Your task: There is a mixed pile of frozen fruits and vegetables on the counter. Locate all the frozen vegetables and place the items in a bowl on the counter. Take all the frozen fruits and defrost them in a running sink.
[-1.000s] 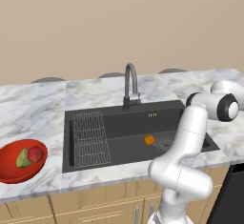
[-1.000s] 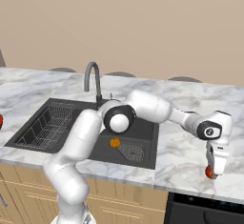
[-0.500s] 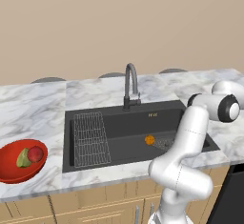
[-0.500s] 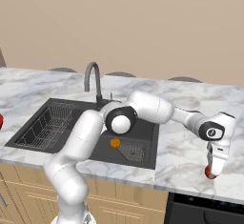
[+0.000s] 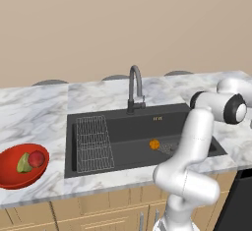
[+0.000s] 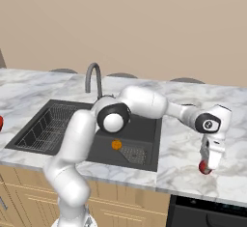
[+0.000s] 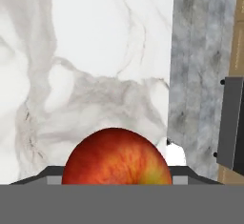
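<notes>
Near the counter (image 6: 183, 173) edge, gripper (image 6: 206, 167) clasps red apple (image 7: 116, 156) (bare marble around).

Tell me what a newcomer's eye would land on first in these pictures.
Probably the white arm stretched far right over the marble counter, its claw down on a small red apple near the counter's front edge. Next, the orange ball lying in the dark sink, and the red bowl at the far left holding a green wedge and a pinkish-red ball.
</notes>
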You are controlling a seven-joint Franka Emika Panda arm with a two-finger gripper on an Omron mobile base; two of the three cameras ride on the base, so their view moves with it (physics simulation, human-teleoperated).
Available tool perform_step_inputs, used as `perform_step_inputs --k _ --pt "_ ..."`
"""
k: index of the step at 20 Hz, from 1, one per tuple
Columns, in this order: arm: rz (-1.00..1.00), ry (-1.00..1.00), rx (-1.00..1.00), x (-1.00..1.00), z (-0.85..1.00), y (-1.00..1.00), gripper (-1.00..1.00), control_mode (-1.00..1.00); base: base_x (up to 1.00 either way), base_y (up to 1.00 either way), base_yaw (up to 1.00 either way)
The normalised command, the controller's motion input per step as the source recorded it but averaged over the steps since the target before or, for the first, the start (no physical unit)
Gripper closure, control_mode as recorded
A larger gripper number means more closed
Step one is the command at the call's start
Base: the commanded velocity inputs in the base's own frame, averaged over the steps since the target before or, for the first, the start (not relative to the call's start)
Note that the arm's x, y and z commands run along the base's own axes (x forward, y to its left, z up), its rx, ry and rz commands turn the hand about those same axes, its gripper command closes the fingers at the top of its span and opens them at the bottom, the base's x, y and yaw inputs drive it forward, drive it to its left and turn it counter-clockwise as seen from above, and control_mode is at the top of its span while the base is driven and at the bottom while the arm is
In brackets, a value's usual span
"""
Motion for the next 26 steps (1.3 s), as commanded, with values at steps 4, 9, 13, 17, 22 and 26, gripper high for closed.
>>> perform_step_inputs --k 4,9,13,17,22,26 --pt "0.18 -0.14 0.03 -0.30 0.31 0.70 1.00 -1.00 0.00 0.00 0.00" --pt "0.25 -0.13 0.08 -0.07 0.01 0.72 1.00 -1.00 0.00 0.00 0.00" --pt "0.23 -0.14 0.07 0.00 0.02 0.74 1.00 -1.00 0.00 0.00 0.00" --pt "0.19 -0.13 0.06 0.07 0.17 0.50 1.00 -1.00 0.00 0.00 0.00" --pt "0.13 0.00 -0.03 0.45 0.17 0.38 1.00 -1.00 0.00 0.00 0.00" --pt "0.15 0.21 -0.13 0.45 0.16 0.42 1.00 -1.00 0.00 0.00 0.00"
